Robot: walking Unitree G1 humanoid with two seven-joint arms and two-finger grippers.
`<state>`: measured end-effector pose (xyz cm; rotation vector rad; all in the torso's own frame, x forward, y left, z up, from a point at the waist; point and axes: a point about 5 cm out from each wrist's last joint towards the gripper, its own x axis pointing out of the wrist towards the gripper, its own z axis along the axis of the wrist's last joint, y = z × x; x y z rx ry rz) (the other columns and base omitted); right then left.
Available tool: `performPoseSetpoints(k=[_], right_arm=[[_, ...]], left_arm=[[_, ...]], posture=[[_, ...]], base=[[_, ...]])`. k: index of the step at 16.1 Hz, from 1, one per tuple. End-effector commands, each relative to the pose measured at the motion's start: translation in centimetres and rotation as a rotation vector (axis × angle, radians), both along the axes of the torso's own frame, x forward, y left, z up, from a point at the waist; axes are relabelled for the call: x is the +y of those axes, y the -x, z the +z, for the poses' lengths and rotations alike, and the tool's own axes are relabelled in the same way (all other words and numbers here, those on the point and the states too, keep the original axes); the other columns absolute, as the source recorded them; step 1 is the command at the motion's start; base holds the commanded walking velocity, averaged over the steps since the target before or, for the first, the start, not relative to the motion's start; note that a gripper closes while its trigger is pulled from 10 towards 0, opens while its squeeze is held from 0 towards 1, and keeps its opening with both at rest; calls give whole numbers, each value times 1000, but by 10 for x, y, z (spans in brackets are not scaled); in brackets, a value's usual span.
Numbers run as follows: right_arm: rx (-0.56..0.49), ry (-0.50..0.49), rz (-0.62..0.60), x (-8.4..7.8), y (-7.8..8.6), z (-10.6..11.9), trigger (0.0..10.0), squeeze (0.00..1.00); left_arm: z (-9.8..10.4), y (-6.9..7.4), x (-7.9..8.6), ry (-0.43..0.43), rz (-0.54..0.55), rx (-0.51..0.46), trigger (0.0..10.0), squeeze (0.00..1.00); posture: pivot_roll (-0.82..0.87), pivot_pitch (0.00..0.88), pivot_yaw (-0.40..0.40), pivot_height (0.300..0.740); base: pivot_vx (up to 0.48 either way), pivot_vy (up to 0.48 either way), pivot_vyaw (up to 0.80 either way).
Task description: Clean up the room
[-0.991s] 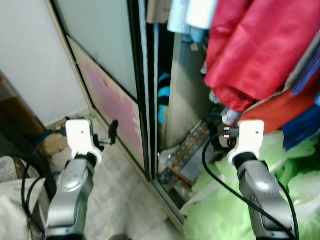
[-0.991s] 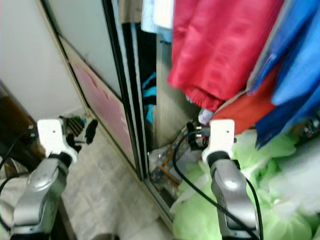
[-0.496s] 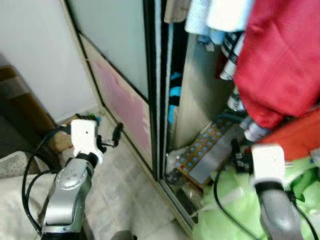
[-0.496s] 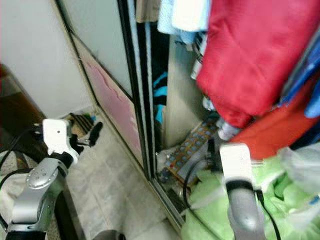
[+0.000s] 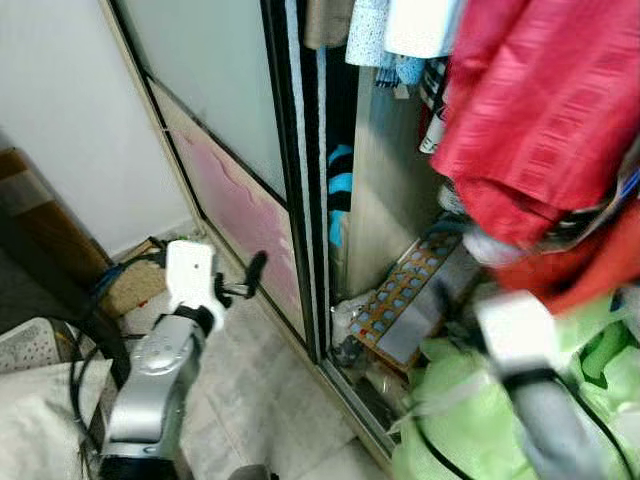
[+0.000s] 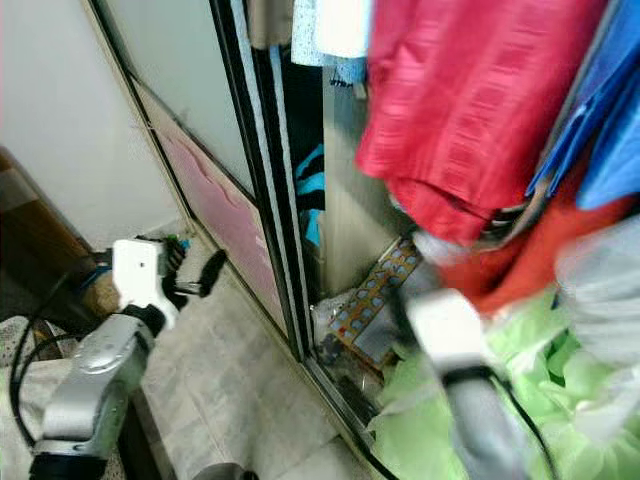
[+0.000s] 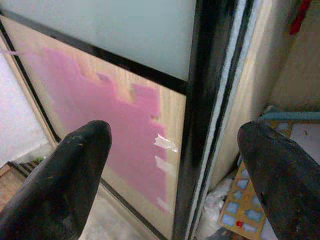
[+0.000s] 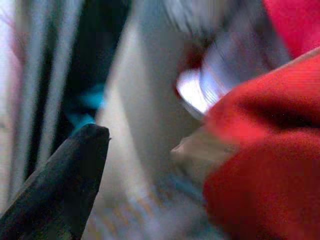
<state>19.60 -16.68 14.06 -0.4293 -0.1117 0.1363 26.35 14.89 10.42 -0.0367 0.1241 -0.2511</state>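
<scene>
Wardrobe (image 5: 390,200) open ahead, right of centre in head views; sliding door (image 5: 225,140) with frosted glass on top and a pink lower panel pushed to robot's left, black frame edge (image 5: 300,200) vertical down mid-picture. Red garment (image 5: 550,110) hanging at upper right inside, blue garments (image 6: 600,110) beside it further right, light patterned clothes (image 5: 395,30) at top. Teal-and-black fabric (image 5: 338,195) in the dark gap behind the frame. Orange board with rows of pale blue squares (image 5: 400,295) leaning on the wardrobe floor against the inner wood panel. Green bags or fabric (image 5: 470,400) heaped at lower right.

Left gripper (image 7: 175,165) raised over the tiled floor (image 5: 250,400), just beside the pink panel, fingers (image 7: 70,170) spread wide, nothing between them; wrist view looks straight at door frame and pink panel. Left arm (image 5: 155,380) silver, black cable looped beside it.

Right gripper (image 5: 465,300) at the wardrobe opening near the orange board, below the red garment, heavily motion-blurred; one black finger (image 8: 65,185) visible in wrist view, red cloth close by. Cannot tell finger spacing or whether anything held.

Brown furniture (image 5: 40,220) and white bedding (image 5: 40,420) at far left.
</scene>
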Motion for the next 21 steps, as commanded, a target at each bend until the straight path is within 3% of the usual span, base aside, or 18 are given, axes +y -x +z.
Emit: performPoseSetpoints(k=[1, 3, 6, 10, 13, 16, 21], right_arm=[[44, -36, 45, 8, -4, -8, 10000, 0], [171, -156, 130, 25, -14, -27, 10000, 0], [310, -223, 158, 27, -17, -43, 10000, 0], [304, -298, 64, 14, -24, -45, 10000, 0], [295, -277, 121, 25, -34, -45, 10000, 0], [301, -274, 146, 24, -40, -45, 10000, 0], [319, -263, 187, 27, -49, -45, 10000, 0]], left_arm=[[0, -1, 7, -21, 18, -4, 10000, 0], [-4, 1, 15, -29, 61, -1, 10000, 0], [-4, 5, 16, -28, 83, -2, 10000, 0], [-5, 10, 23, -32, 123, -4, 10000, 0], [-5, 8, 23, -29, 140, -6, 10000, 0], [-8, 13, 23, -30, 162, -6, 10000, 0], [-9, 24, 27, -18, 227, -7, 10000, 0]], posture=[[-72, 0, 49, 740], [-47, 0, 27, 740], [-18, 0, 6, 740], [-9, 0, 2, 740], [2, 0, 3, 740], [32, 0, -38, 740], [81, 0, -99, 740]], base=[[0, 0, 0], [0, 0, 0], [0, 0, 0], [0, 0, 800], [0, 0, 800], [0, 0, 800], [0, 0, 0]])
